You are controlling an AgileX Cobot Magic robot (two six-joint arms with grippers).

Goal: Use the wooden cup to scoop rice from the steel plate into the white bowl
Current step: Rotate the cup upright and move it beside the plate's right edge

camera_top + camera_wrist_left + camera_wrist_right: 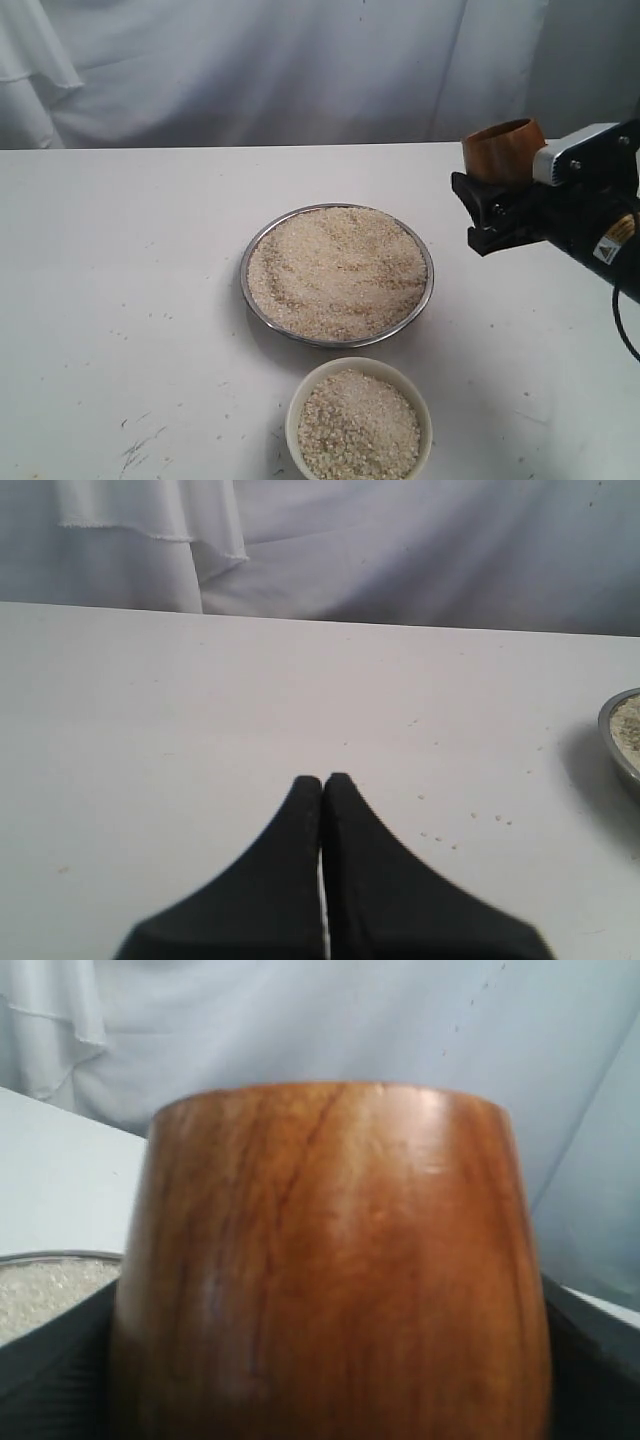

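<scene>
Holding rice: the steel plate (243, 272) is heaped nearly to its rim with the rice (338, 270).
White bowl (360, 364): just in front of the plate, close to its rim, also full of grains.
Wooden cup (502, 150): to the right of the plate and farther back, well apart from it, mouth up; only a strip of its inside is visible, in the exterior view.
Right gripper (488, 208): its jaws stand wide on either side of the cup and clamp its wall.
Left gripper (322, 780): fingertips pressed together, holding nothing, over the bare table (150, 730) left of the plate.
Around: stray grains (470, 820) lie on the table by the plate; a white cloth (300, 70) hangs behind.
Views: the exterior camera misses the left gripper; the right wrist camera is almost filled by the cup, with a sliver of the plate beside it.
</scene>
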